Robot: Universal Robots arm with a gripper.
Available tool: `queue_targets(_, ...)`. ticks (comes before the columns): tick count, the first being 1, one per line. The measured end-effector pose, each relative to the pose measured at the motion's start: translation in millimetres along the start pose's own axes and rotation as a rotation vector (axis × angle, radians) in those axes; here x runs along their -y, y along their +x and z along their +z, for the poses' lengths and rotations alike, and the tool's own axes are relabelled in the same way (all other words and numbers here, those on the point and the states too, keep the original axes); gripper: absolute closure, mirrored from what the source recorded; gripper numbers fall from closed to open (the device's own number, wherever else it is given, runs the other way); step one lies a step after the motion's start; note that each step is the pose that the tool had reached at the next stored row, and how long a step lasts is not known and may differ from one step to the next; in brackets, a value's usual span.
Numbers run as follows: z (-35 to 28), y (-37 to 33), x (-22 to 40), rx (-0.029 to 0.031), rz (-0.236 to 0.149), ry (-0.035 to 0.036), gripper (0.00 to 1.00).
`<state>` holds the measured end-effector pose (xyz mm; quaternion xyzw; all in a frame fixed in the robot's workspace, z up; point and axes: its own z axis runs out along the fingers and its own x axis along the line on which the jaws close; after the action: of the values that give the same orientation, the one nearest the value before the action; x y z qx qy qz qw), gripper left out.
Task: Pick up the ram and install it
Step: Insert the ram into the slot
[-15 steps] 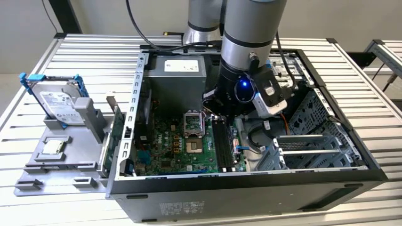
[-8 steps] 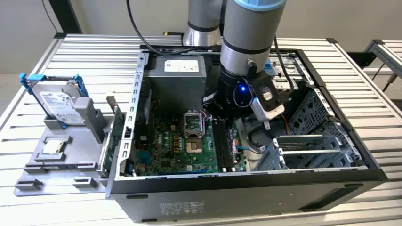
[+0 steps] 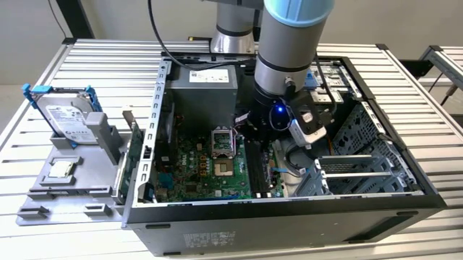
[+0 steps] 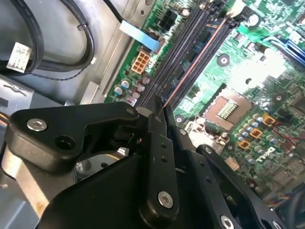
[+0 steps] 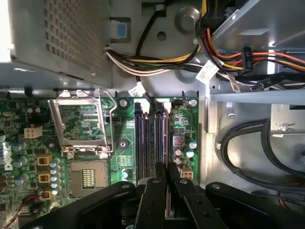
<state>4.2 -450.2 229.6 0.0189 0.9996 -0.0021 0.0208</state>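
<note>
My gripper (image 4: 159,112), low in the second wrist view, is pinched closed on what looks like the ram (image 4: 186,76) (edge-on), over the slots (image 5: 151,143); seating remains.

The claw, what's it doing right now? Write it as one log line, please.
claw: inside the computer case, over the memory slots | fingers close together, a thin edge between them, maybe the ram | CPU socket: empty

Green motherboard (image 5: 183,119), black slots (image 5: 151,143), light-blue-banded arm (image 3: 296,13)
</note>
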Motion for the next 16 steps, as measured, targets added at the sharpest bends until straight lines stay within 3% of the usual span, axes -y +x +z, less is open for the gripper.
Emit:
queue_targets(4,5.8,-5.7,-0.3,0.0001,0.000,-0.0001,1.00)
queue_targets(9,9.2,-5.7,-0.3,-0.0002,0.000,-0.0002,1.00)
queue_targets(12,10.1,-5.8,0.9,-0.0087,0.000,0.0002,1.00)
queue_targets(16,10.4,-5.8,2.8,-0.0152,-0.001,0.0004,1.00)
